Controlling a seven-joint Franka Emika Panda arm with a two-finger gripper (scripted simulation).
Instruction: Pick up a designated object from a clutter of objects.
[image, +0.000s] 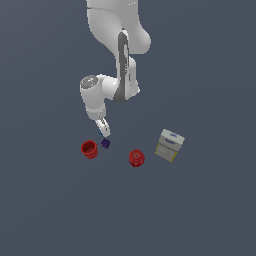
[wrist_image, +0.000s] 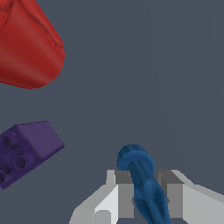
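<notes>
The designated object (wrist_image: 135, 164) is a slim bright-blue rod standing between my fingers. My gripper (wrist_image: 146, 189) is shut on it, with a grey pad pressed against each side. In the exterior view the gripper (image: 104, 132) hangs low over the floor, just behind the gap between the red cup (image: 89, 149) and the tiny purple block (image: 105, 143). From that camera the blue item is only a speck at the fingertips. The wrist view also takes in the red cup (wrist_image: 26, 48) and the studded purple block (wrist_image: 26, 151), both apart from the fingers.
A red round knobbly item (image: 136, 158) lies toward the exterior view's right of the purple block. Farther right rests a white-yellow box (image: 169, 145). The arm's white links rise behind the gripper.
</notes>
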